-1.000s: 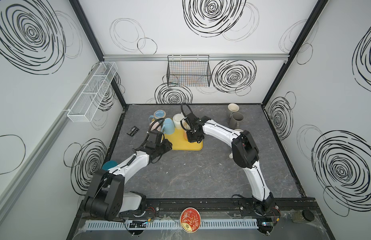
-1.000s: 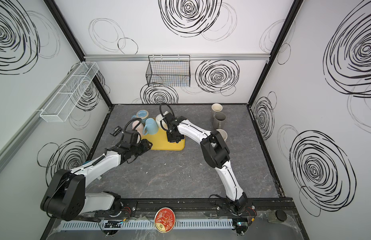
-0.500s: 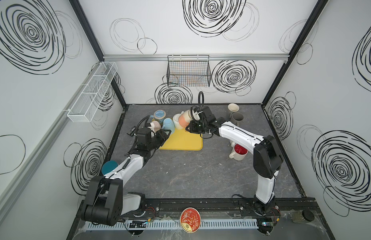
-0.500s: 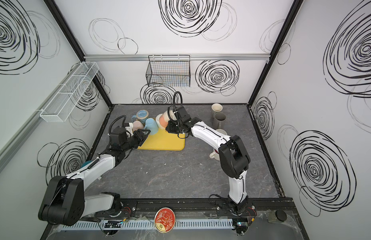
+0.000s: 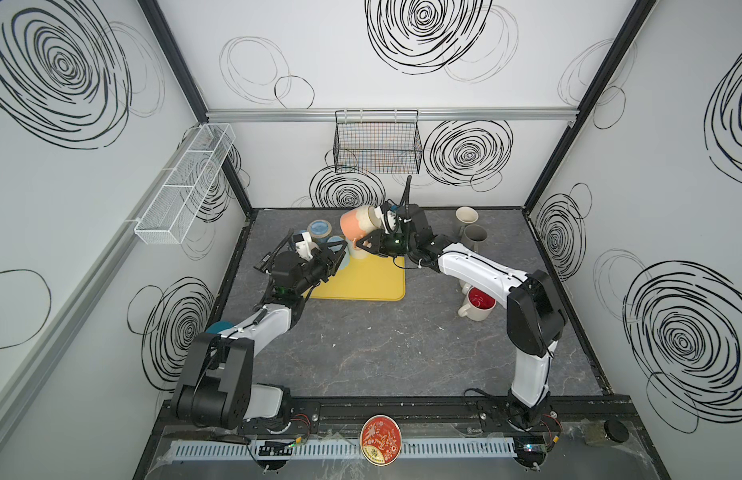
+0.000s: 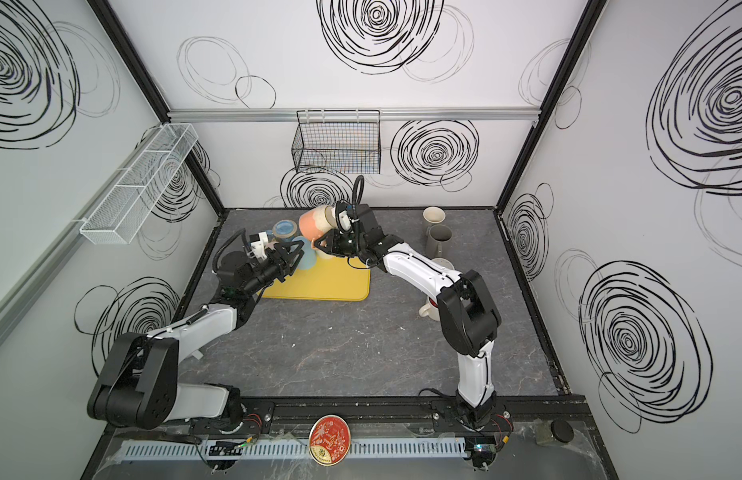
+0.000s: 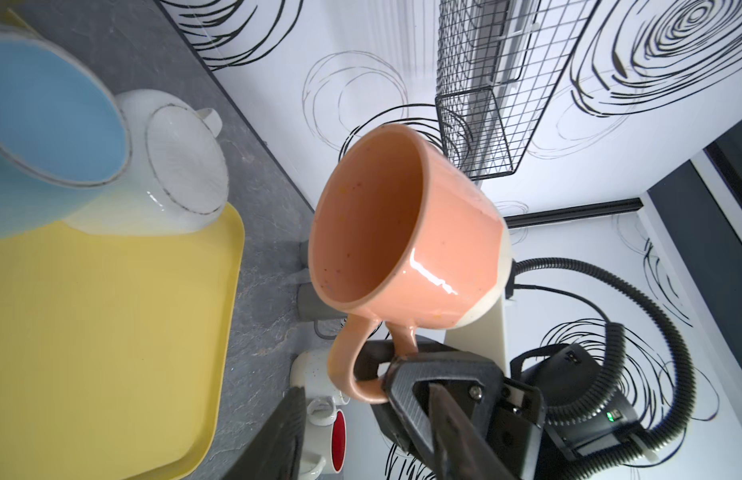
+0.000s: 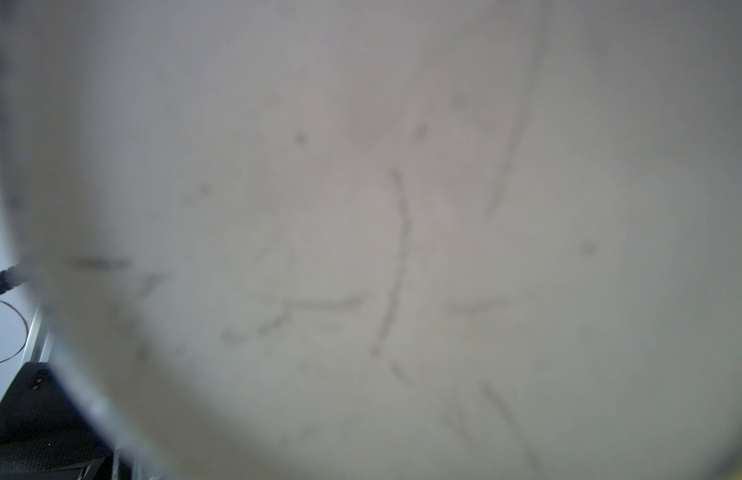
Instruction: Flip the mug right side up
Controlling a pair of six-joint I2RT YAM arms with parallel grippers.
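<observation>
The left end effector hovers with its jaws spread and empty at the left corner of the yellow tray, beside the blue mugs, seemingly standing by. To its right, the orange mug hangs in the air above the tray's back edge. It is tipped on its side with its mouth toward the left arm, so I judge it about halfway to upright. The right end effector pinches only the handle, probably so a wrist roll can finish the turn.

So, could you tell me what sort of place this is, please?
Probably a robot test cell in a lab, not a kitchen: white walls drawn with black swirls, two arms mounted on a front rail, and mugs on and near a yellow tray.
</observation>
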